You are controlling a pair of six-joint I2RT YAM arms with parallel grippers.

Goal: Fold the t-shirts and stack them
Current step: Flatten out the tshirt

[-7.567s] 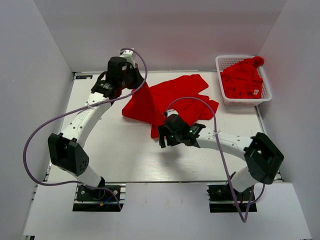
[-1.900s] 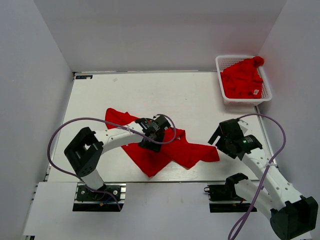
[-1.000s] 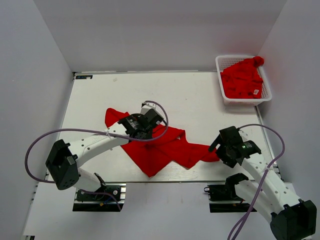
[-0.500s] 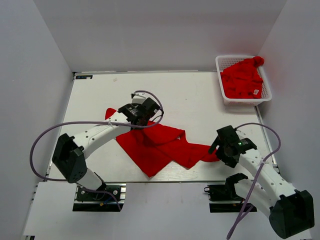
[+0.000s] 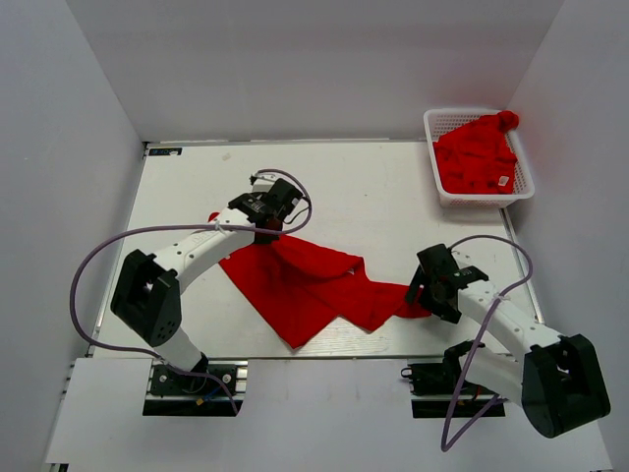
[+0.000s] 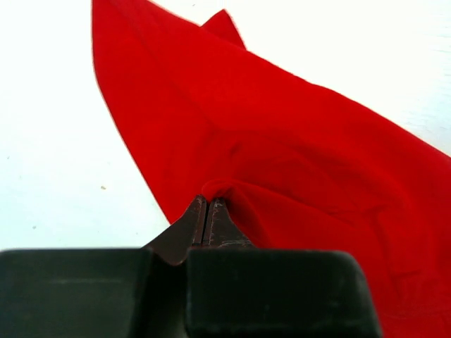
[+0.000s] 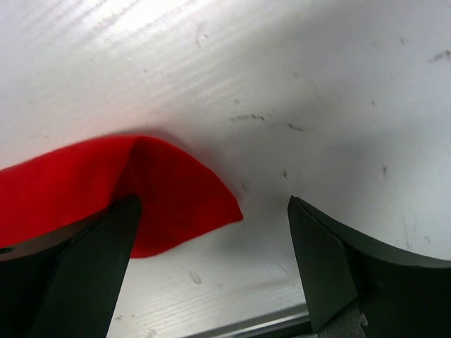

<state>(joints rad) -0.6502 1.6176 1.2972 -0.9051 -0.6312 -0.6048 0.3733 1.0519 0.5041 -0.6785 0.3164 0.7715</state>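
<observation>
Barely begun: left gripper (image 6: 206,211) clamps the unfolded red t-shirt (image 5: 305,285), right gripper (image 7: 213,204) gapes over its corner, more shirts (image 5: 477,157) wait in the basket (image 5: 433,120).

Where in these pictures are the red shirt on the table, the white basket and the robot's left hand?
red shirt (image 5: 307,285), top view, middle of the cloth.
white basket (image 5: 442,122), top view, bare far-left corner.
left hand (image 6: 205,214), left wrist view, between shut fingertips pinching the shirt.

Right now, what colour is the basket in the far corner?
White; the basket shows best in the top view.

White table (image 5: 393,197), crumpled red t-shirt (image 5: 305,280), white basket (image 5: 479,200) far-right corner
</observation>
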